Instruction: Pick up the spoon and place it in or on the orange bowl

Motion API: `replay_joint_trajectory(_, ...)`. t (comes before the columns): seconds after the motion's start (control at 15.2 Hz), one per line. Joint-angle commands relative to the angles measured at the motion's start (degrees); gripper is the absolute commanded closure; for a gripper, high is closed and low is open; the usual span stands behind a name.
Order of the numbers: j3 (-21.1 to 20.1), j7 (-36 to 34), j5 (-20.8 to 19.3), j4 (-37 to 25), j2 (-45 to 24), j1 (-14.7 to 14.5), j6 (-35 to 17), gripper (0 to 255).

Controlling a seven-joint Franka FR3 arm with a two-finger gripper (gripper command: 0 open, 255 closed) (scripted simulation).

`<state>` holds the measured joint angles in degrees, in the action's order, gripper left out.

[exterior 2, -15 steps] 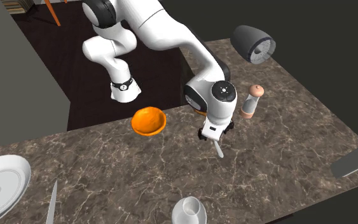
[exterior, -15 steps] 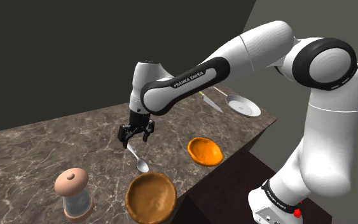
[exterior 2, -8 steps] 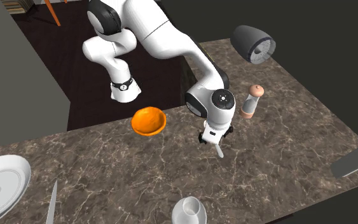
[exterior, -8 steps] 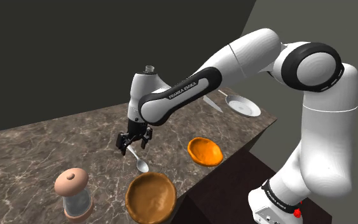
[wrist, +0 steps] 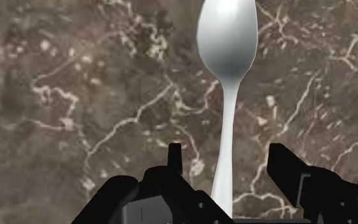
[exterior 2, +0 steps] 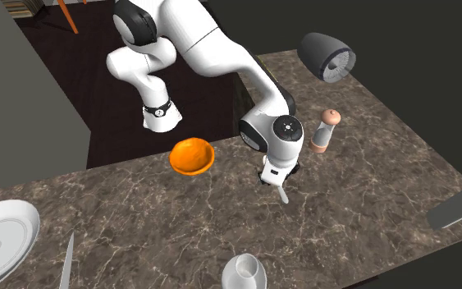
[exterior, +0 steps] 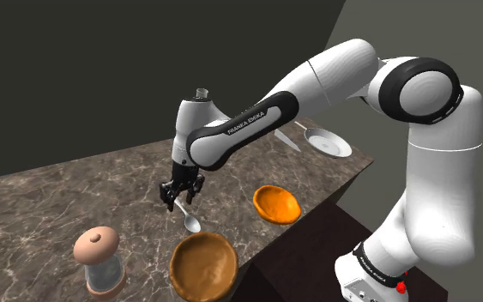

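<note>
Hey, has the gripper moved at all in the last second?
Yes. In the shoulder view the gripper has come down toward the spoon, which lies where it was on the counter.

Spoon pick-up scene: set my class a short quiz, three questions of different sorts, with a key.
1. True or false: the spoon lies in the orange bowl.
2. The gripper is: A shut on the spoon; B open, a finger either side of the spoon's handle; C shut on nothing.
3. In the shoulder view, which lies nearer the spoon, the orange bowl or the brown bowl?
Key: 1 false; 2 B; 3 the brown bowl.
</note>
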<state>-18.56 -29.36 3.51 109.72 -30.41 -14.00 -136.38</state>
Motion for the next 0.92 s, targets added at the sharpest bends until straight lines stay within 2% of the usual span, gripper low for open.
replay_joint_trajectory(0.0,0.0,0.0,0.0,0.0,0.0,0.0,0.0,255)
replay_joint_trajectory(0.53,0.0,0.0,0.0,0.0,0.0,0.0,-0.01,255)
replay_joint_trajectory(0.86,-0.49,-0.09,0.62,-0.17,2.74,0.44,2.83,255)
